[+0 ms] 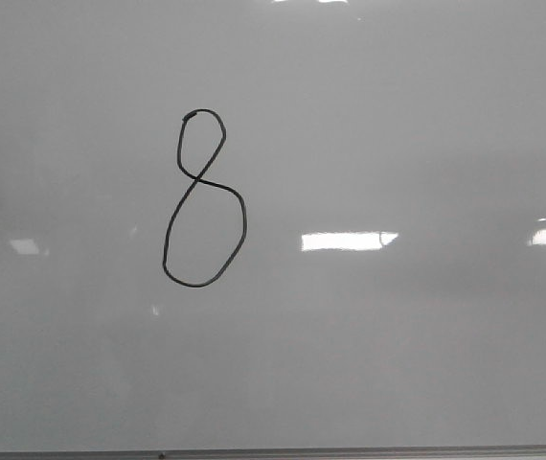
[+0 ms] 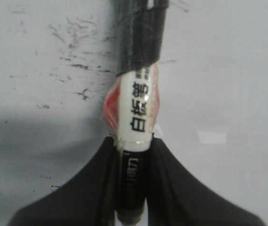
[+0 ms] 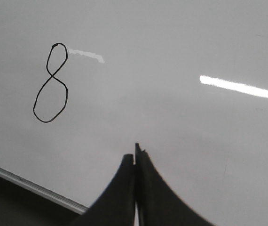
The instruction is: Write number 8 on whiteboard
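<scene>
You see a glossy, smooth whiteboard (image 1: 398, 115) mirroring bright lights, its 8 (image 1: 204, 199) a thin matt black ink line. The marker (image 2: 135, 117) looks glossy white plastic with a black upper part; both end effectors look matt black.

Whiteboards: one (image 1: 426, 115)
Number 8: one (image 1: 204, 199) (two loops, upper smaller)
Markers: one (image 2: 133, 117) (white barrel, black print, black cap end)
Grippers: two, left (image 2: 133, 188) and right (image 3: 135, 162)
Bright reflections in front view: several, one largest (image 1: 348, 241)
</scene>
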Robot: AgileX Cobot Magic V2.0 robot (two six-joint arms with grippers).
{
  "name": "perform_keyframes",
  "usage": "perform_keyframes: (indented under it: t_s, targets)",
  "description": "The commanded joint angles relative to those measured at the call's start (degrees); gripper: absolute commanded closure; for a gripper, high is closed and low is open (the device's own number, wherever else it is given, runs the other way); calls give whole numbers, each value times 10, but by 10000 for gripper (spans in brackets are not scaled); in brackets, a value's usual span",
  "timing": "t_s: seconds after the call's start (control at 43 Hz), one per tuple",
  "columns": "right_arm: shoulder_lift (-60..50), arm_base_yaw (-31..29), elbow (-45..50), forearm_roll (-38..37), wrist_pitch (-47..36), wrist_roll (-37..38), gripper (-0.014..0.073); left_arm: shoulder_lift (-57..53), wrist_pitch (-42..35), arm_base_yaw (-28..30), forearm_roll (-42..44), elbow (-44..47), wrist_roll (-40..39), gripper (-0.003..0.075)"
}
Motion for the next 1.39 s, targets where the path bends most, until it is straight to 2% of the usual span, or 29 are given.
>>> perform_keyframes:
  t_s: [0.0,0.65,1.092,1.371]
  targets:
    - [7,-5,-11,20,-46,-1,663,1,-39,2,-3,-25,-5,739]
    - [7,-5,-11,28,-47,-1,663,30,-13,2,6,-41,-5,731]
    - [7,-5,-11,29,-47,-1,663,30,7,25,7,-41,-5,440]
    - [7,-5,-11,29,-46,-1,663,19,20,25,7,-41,-5,300]
